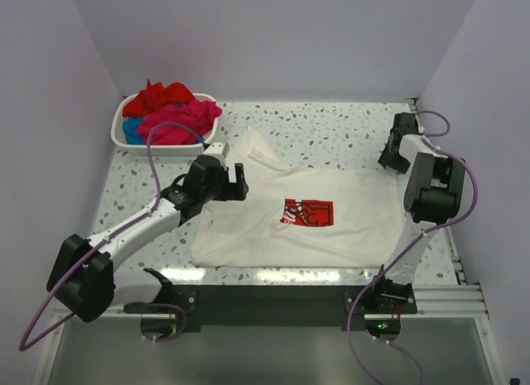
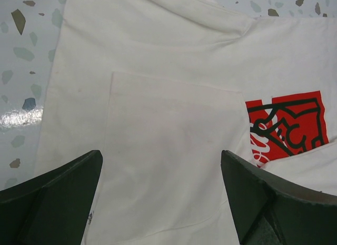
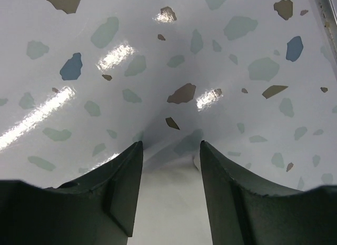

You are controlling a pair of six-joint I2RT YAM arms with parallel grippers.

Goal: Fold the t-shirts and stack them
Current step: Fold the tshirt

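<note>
A white t-shirt with a red Coca-Cola print lies spread on the table, one sleeve pointing back. My left gripper is open and empty, hovering over the shirt's left part. In the left wrist view it looks down on the white cloth, with the print to the right. My right gripper is at the shirt's far right corner. In the right wrist view it is open, with a white cloth edge lying between the fingers.
A white slatted basket stands at the back left, holding a red, a magenta-pink and a blue tee. Walls close in the table on three sides. A metal rail runs along the right edge.
</note>
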